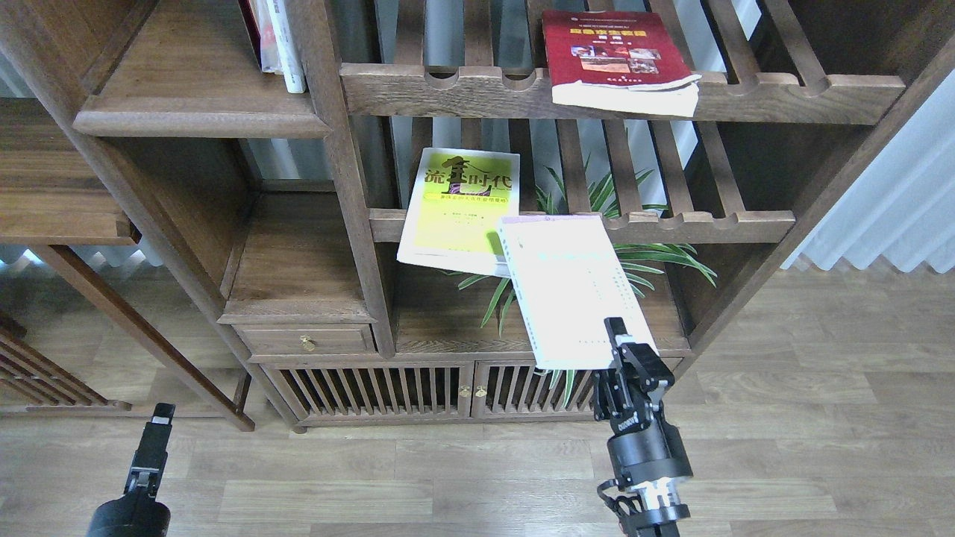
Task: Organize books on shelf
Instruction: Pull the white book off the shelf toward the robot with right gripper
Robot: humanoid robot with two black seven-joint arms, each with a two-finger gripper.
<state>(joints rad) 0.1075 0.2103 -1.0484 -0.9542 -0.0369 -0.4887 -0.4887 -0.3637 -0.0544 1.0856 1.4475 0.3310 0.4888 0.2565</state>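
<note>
My right end effector (623, 350) pinches the near edge of the lavender-white paperback (573, 287), held clear of the slatted rack (701, 222). The yellow-green paperback (461, 209), headed 流金时代, overhangs that rack's front rail. The dark red paperback (613, 56) lies on the upper rack. None sits on the solid shelf (201, 112) yet. My left end effector is empty; I cannot tell whether it is open or closed.

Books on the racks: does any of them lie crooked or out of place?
Yes. The yellow-green book and the dark red book lie flat on slatted racks, overhanging the front rails. The right gripper holds the pale book off the racks.
</note>
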